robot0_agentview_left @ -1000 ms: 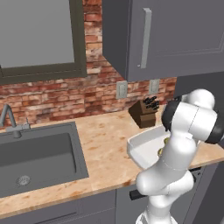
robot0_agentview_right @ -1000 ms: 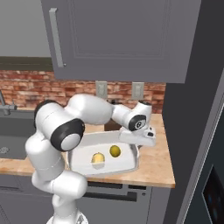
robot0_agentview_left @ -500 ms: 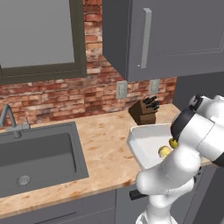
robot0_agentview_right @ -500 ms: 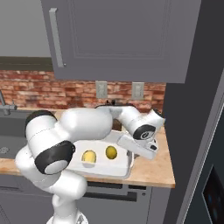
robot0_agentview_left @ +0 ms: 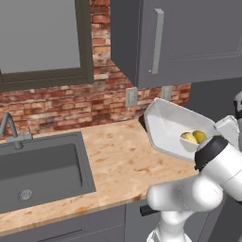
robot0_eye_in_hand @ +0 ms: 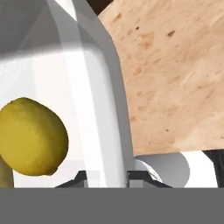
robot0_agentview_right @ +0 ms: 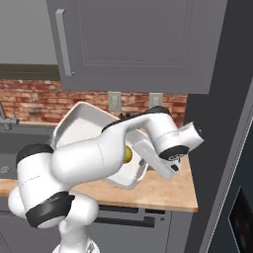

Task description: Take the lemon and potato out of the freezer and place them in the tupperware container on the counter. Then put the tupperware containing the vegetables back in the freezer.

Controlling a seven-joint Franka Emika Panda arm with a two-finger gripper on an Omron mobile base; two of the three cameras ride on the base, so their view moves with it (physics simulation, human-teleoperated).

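Note:
The white tupperware container (robot0_agentview_left: pixel 172 127) hangs about level above the right end of the counter (robot0_agentview_left: pixel 118 160), its open side facing up. The bright lemon (robot0_agentview_left: pixel 188 137) and the duller potato (robot0_agentview_left: pixel 200 136) lie together on its floor. My gripper (robot0_eye_in_hand: pixel 107 177) is shut on the tub's rim (robot0_eye_in_hand: pixel 98 109), which runs up between the fingertips in the hand view; the lemon (robot0_eye_in_hand: pixel 30 136) sits just inside it. From the right base view the tub (robot0_agentview_right: pixel 81 123) is partly behind my arm, with the gripper (robot0_agentview_right: pixel 164 165) at its right edge. The freezer (robot0_agentview_right: pixel 220 108) rises at the right.
A dark sink (robot0_agentview_left: pixel 38 165) with a faucet (robot0_agentview_left: pixel 9 127) is set into the counter's left part. Grey wall cabinets (robot0_agentview_left: pixel 189 38) hang close above the lifted tub, with the brick wall (robot0_agentview_left: pixel 71 104) and its outlets behind. The counter's right end stops at the freezer's side.
The tub has come up off the counter and turned clockwise, staying about level. The lemon and potato still lie on its floor. My arm has swung up and right with it.

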